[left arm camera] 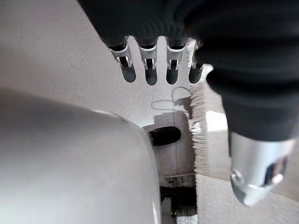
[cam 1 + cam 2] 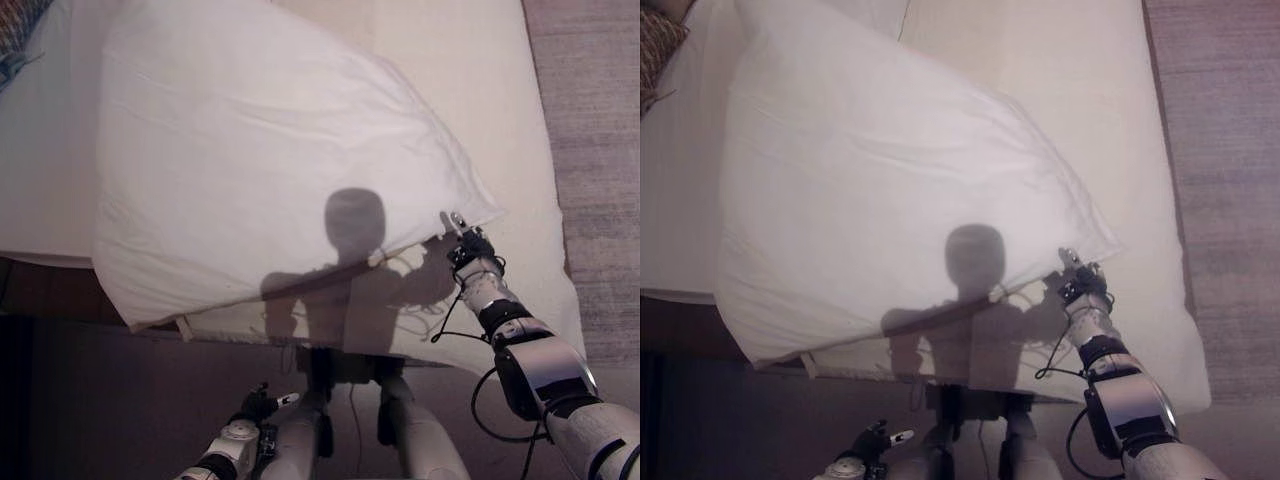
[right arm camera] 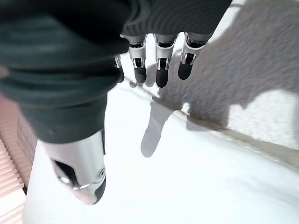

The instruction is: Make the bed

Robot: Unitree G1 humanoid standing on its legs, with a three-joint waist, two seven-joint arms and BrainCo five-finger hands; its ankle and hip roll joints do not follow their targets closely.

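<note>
- Bed (image 2: 520, 120) is running from near to far, with a big white duvet (image 2: 260, 160) lying skewed across it: its near-left corner is overhanging the near edge, and its near-right corner is pointing toward the right side.
- Right hand (image 2: 468, 243) is reaching to that near-right corner of the duvet; in the right wrist view its fingers (image 3: 161, 74) are hanging straight and relaxed above the white cloth, open and holding nothing.
- Left hand (image 2: 262, 403) is hanging low, near the robot, off the bed; in the left wrist view its fingers (image 1: 151, 72) are straight too, holding nothing.
- A patterned cushion (image 2: 15, 35) is sitting at the far left.
- Judgement: step in hand is taking the near-right corner to square the duvet.
- To do it well: pinch the corner itself, both layers, not the loose edge; pull right and near along the bed so the edge is lining up with the mattress; keep the pull low, so the cloth is sliding rather than bunching.
</note>
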